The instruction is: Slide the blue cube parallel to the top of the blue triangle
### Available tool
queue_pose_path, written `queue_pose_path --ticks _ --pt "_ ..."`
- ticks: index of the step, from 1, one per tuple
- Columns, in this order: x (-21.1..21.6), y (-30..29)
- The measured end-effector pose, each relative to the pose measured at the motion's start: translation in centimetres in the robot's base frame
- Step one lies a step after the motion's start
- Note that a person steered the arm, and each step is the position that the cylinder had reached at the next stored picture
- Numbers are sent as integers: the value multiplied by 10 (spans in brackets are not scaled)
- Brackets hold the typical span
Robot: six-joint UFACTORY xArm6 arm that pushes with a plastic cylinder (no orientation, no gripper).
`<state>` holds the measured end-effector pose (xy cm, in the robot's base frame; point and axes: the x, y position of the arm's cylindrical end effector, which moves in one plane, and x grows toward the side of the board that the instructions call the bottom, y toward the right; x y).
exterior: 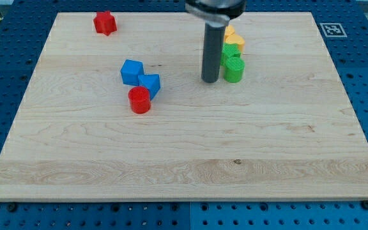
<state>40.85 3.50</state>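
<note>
Blue cube (131,71) sits on the wooden board (184,153), left of centre and toward the view's top. Touching its lower right corner is a second blue block (150,84), probably the blue triangle, though its shape is hard to make out from this angle. A red cylinder (139,100) stands just below that second blue block, touching it or nearly so. The three form a tight cluster.

My tip (210,80) rests on the board well to the view's right of that cluster, apart from the blue cube. The rod is a plain dark shaft with nothing to spread or pinch; it holds nothing and touches no blue block. Just to the right of the tip are two green blocks (232,64), one above the other, very close to the rod. Above them are yellow blocks (234,39), partly hidden behind the rod.

A red star-shaped block (105,23) lies alone near the board's upper left corner.
</note>
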Motion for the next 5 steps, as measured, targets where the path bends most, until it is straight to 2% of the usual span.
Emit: queue_pose_path --ticks 1,3,5 --pt "6 -42" --pt "-2 -160" --pt "-30 -194"
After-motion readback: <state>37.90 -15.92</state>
